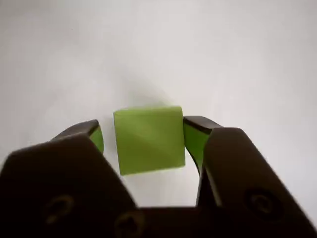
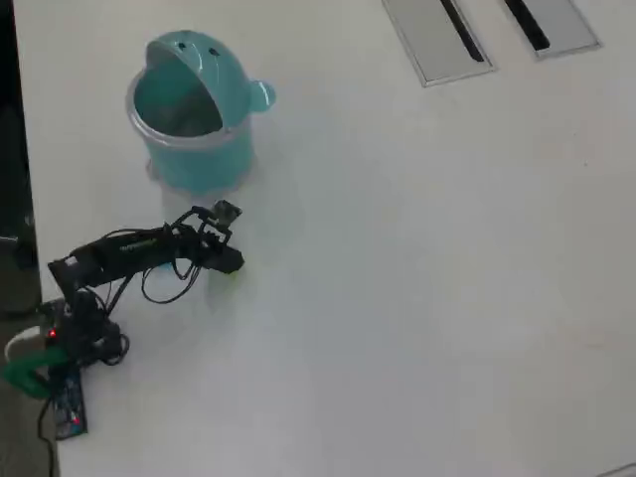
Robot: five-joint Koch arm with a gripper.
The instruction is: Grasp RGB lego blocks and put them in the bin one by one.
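Yellow-green lego block (image 1: pixel 149 139) sits between the two dark jaws of the gripper (image 1: pixel 144 135) in the wrist view. Its right side meets the right jaw's green-lined inner face, while a thin strip of white shows between its left side and the left jaw. The jaws stand apart around the block; they do not press it yet. The block looks slightly tilted against the white table (image 1: pixel 158 49).

In the overhead view the arm (image 2: pixel 129 253) lies at the left of the table, reaching right, with its gripper (image 2: pixel 231 263) just below the bin (image 2: pixel 194 109) in the picture. The teal bin stands at the far left with its domed lid flipped up. The block itself is barely discernible there under the gripper.
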